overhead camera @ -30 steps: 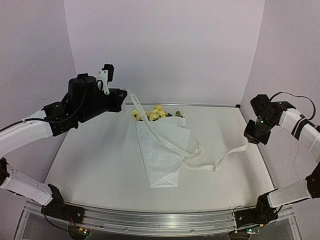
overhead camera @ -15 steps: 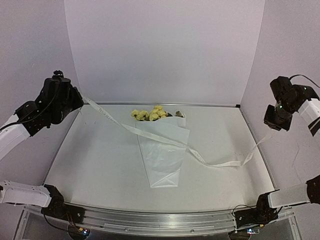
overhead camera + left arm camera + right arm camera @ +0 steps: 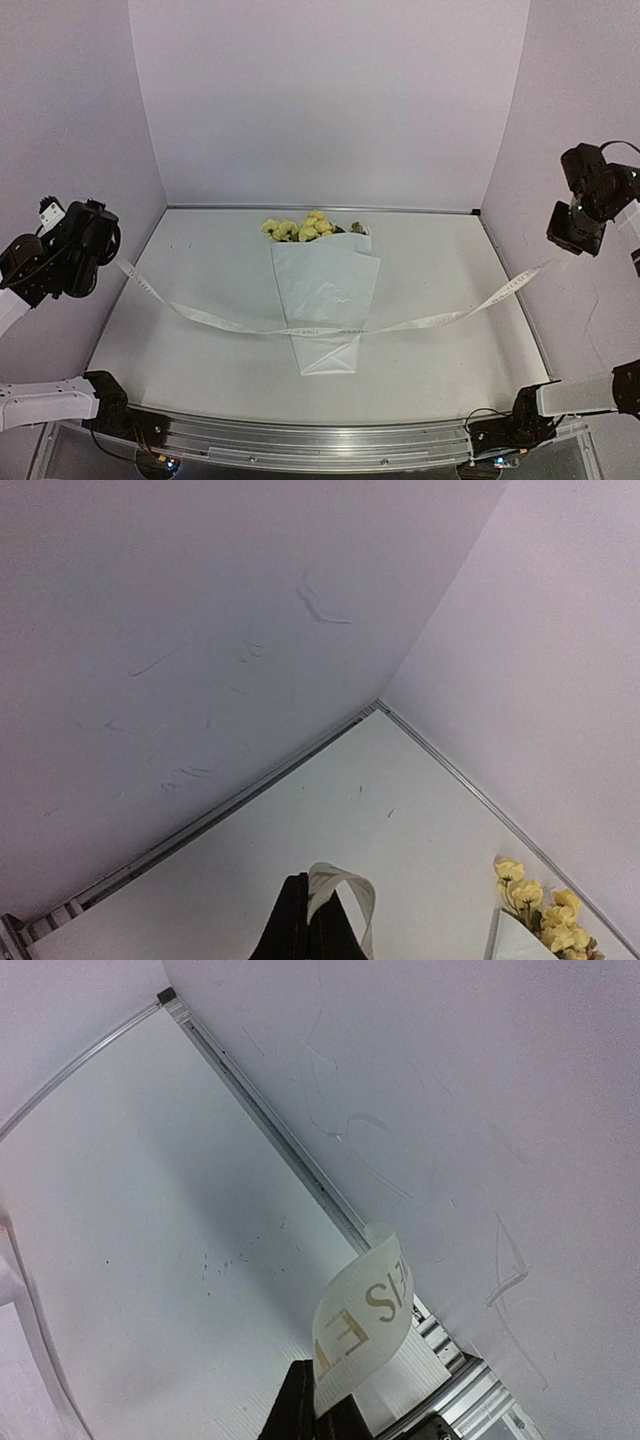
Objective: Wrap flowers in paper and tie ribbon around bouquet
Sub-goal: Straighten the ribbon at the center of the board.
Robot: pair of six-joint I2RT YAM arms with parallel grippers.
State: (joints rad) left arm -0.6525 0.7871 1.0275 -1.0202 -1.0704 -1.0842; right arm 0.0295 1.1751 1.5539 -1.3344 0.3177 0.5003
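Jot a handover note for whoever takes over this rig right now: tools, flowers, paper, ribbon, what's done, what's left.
Left tool: shut on one end of the ribbon, out at the left.
Right tool: shut on the other end, raised at the right.
The ribbon hangs stretched between them, crossing over the lower part of the paper.
Flowers lie wrapped in the paper cone on the table, blooms at the far end.
Done: wrapping. Left: loop the ribbon round the cone and tie it.

bright, even light — soft shadows; no glare; wrist views sharp
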